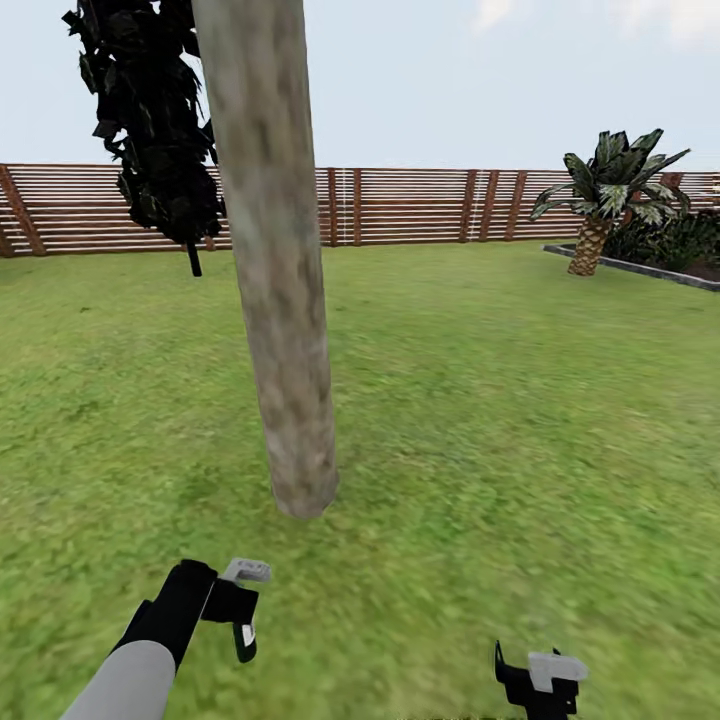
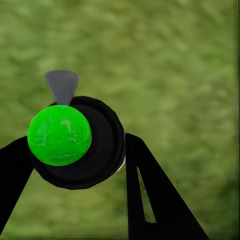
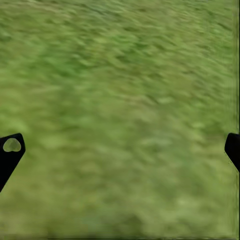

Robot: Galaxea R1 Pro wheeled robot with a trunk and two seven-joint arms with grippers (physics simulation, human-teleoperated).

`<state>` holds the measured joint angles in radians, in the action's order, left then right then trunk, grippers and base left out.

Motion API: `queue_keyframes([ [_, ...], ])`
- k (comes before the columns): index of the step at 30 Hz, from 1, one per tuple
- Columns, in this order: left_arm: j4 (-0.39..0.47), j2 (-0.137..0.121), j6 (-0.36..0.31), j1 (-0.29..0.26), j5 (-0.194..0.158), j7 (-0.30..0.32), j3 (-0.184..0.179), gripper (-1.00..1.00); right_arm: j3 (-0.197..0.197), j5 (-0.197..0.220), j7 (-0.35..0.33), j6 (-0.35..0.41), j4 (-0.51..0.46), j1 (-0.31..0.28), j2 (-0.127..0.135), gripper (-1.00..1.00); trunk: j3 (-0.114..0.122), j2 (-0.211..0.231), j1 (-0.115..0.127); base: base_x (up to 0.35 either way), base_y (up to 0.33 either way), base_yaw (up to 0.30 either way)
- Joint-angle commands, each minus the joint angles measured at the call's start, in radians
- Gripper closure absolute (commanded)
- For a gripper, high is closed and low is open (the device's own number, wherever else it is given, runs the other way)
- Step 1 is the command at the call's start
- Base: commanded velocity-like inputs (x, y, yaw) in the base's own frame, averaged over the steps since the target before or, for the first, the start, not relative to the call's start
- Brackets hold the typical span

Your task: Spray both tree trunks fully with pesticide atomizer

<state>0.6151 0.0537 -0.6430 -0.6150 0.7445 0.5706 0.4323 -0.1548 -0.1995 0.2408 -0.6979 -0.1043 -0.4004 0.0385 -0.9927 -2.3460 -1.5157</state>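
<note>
Trunk: I see one thick mottled tree trunk (image 1: 280, 300) rising from the lawn (image 1: 520, 400) just ahead of my left gripper (image 1: 243, 600).
Left jaws: clenched on the pesticide atomizer (image 2: 80, 142), its pale trigger head toward the trunk.
Right gripper (image 3: 120, 150): fingers spread wide, nothing between them, over grass.
Background: slatted fence (image 1: 420, 205), short palm (image 1: 605, 195).

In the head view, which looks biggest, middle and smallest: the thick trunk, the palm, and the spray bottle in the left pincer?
1. Trunk, by far the largest.
2. Palm, though it stands far back, so its true size is unsure.
3. Bottle, held in the left pincer, smallest even though nearest.
</note>
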Motion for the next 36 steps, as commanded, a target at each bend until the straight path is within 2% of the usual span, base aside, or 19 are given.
queue_keyframes([
  [1,0.0,0.001,-0.009,0.0,-0.001,0.0,0.0,1.0,0.0,0.0,0.0,0.0,0.0,0.0,0.0,-1.0,0.0,0.0,0.0,0.0,0.0,-0.3],
  [9,-0.001,0.003,-0.026,-0.001,-0.003,-0.004,0.001,1.0,0.0,0.0,-0.001,0.0,0.001,0.0,0.0,-1.0,0.0,0.0,0.0,0.01,0.0,-0.3],
  [13,-0.001,0.004,-0.028,-0.005,-0.001,-0.006,0.003,1.0,0.0,0.0,-0.001,0.0,0.001,0.0,0.0,-1.0,0.0,0.0,0.0,0.246,0.0,-0.257],
  [24,0.015,0.005,-0.049,-0.011,0.011,-0.006,0.002,1.0,0.0,0.0,0.0,0.0,0.0,0.0,-0.002,-1.0,-0.008,0.0,0.0,0.013,0.0,-0.011],
  [36,0.017,-0.001,-0.049,-0.036,0.01,-0.007,0.005,1.0,0.0,-0.001,0.0,0.0,0.0,0.0,-0.002,-1.0,-0.064,-0.084,-0.046,0.0,0.0,0.0],
])
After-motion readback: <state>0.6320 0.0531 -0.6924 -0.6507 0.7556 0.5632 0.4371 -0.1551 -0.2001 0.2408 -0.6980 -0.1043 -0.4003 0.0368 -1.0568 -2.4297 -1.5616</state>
